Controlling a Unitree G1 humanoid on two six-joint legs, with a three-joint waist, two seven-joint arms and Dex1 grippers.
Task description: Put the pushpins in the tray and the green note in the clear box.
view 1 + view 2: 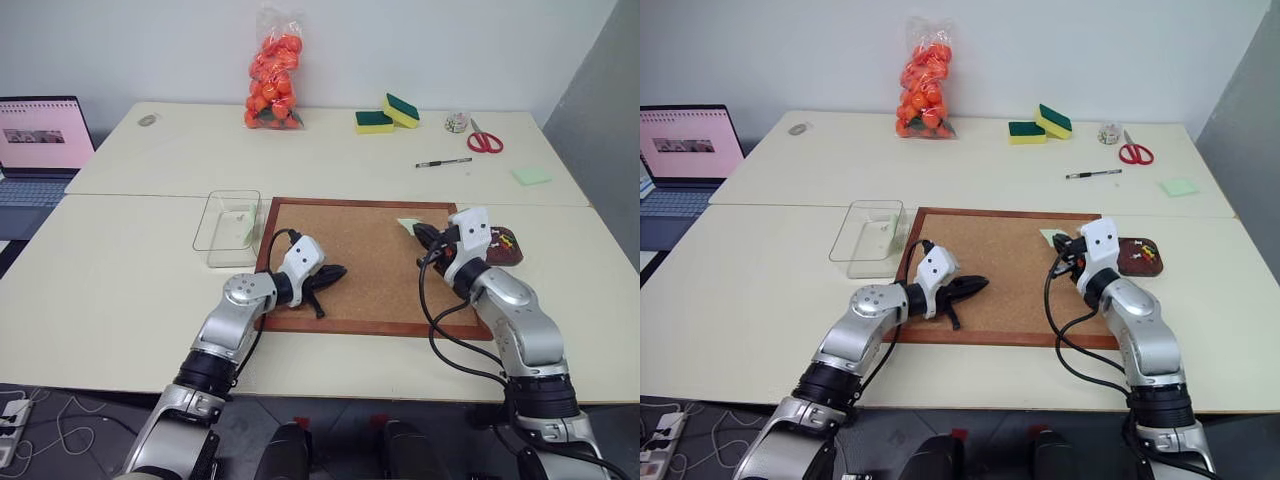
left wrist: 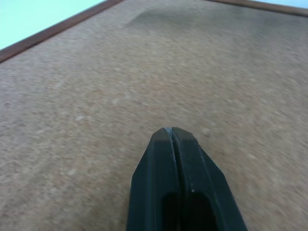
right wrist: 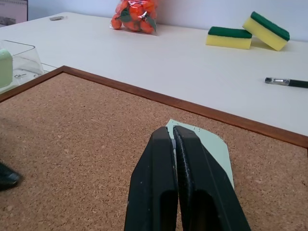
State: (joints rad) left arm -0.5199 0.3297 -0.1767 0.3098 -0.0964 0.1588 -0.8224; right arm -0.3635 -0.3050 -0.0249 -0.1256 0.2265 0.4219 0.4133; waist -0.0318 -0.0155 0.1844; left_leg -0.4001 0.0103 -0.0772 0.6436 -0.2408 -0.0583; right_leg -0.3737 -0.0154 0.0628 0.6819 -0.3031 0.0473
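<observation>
Two grippers over the cork board (image 1: 370,265). The right gripper (image 3: 172,132) is clenched, fingers pressed together, hovering right at the one green note (image 3: 211,147) on the board's far right corner; whether it pinches the paper can't be told. The left gripper (image 2: 172,131) is clenched on nothing, above bare cork. The tray (image 1: 505,247), right of the board, holds a few red and yellow pushpins (image 1: 506,239). One clear box (image 1: 228,218) sits left of the board. Two sponges (image 1: 388,115) lie farther back.

Rough cork board (image 1: 370,265), wooden frame
</observation>
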